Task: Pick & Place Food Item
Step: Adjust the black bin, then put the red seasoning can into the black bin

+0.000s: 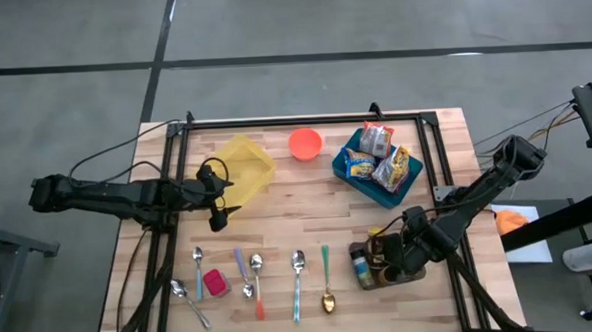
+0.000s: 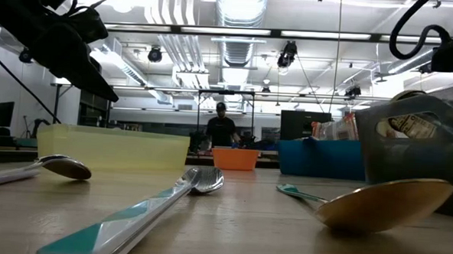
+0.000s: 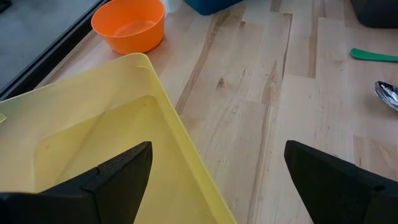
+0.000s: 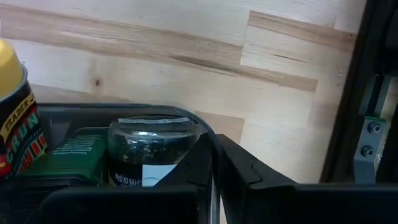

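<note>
Left gripper [image 1: 217,196]: fingers wide apart, holding nothing, over the near corner of the yellow tub [image 1: 242,168].
Right gripper [image 1: 387,254]: fingers pressed together at the rim of the dark bin [image 4: 124,196], near the table's [image 1: 308,201] right front corner.
Dark bin: holds a glass jar [image 4: 149,149] and a yellow-lid jar [image 4: 15,112].
Blue bin [image 1: 377,177]: at the back right, full of snack packs [image 1: 378,154].
Orange bowl [image 1: 305,144]: at the back edge, between tub and blue bin.
Spoons [image 1: 256,278]: in a row along the front edge.
</note>
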`<move>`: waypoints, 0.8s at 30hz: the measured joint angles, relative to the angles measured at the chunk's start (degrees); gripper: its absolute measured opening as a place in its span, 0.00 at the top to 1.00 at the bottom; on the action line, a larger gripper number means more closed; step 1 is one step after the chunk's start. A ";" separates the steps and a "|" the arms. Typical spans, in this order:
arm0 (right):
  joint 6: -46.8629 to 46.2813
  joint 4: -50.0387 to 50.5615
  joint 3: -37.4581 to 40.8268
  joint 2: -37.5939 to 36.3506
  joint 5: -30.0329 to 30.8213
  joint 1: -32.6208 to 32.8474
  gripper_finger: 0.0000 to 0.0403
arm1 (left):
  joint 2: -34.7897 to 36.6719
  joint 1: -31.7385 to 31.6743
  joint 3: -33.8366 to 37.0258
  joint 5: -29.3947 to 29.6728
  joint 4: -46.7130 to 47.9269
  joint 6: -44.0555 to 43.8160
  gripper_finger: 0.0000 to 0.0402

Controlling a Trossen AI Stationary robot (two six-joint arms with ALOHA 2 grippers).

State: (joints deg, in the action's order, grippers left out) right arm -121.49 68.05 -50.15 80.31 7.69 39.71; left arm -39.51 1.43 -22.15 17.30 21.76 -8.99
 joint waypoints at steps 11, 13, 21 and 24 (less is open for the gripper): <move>0.94 -0.02 -0.33 0.02 -0.05 -0.03 0.63 | -0.01 0.00 0.00 0.02 0.00 -0.02 0.08; 1.43 1.06 -1.74 0.02 -0.05 -0.03 0.58 | 0.00 0.00 0.00 0.01 -0.01 -0.04 0.08; 1.72 15.33 -12.78 0.67 3.64 0.02 0.51 | -0.01 0.01 0.00 0.02 0.01 -0.17 0.08; 3.64 18.80 -17.14 1.38 8.21 0.04 0.51 | 0.00 0.01 0.00 0.00 -0.01 -0.17 0.08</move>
State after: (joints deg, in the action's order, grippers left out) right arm -117.85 86.85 -67.30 81.69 15.90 39.75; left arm -39.51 1.43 -22.15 17.30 21.76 -9.17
